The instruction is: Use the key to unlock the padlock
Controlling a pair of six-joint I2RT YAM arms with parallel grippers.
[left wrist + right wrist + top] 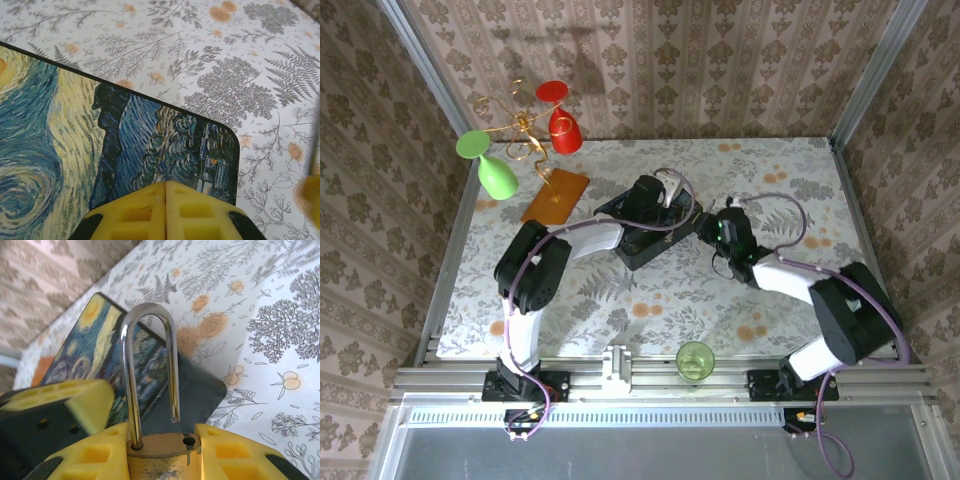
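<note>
My right gripper (162,442) is shut on the brass padlock (161,460), its yellow pads against both sides of the body. The silvery shackle (149,320) stands upright, and its free end hangs just above its hole, out of the body. My left gripper (165,189) is shut, pads pressed together, over the corner of the painted box (75,150). One of its yellow fingers (87,402) shows close to the left of the padlock. In the top view both grippers (705,226) meet at the box's right end (642,248). The key is hidden.
A green cup (695,360) stands at the near edge between the arm bases. An orange card (556,197) lies at the back left, by a green glass (492,166), a red glass (561,127) and a gold wire stand (523,128). Floral cloth (800,180) covers the table.
</note>
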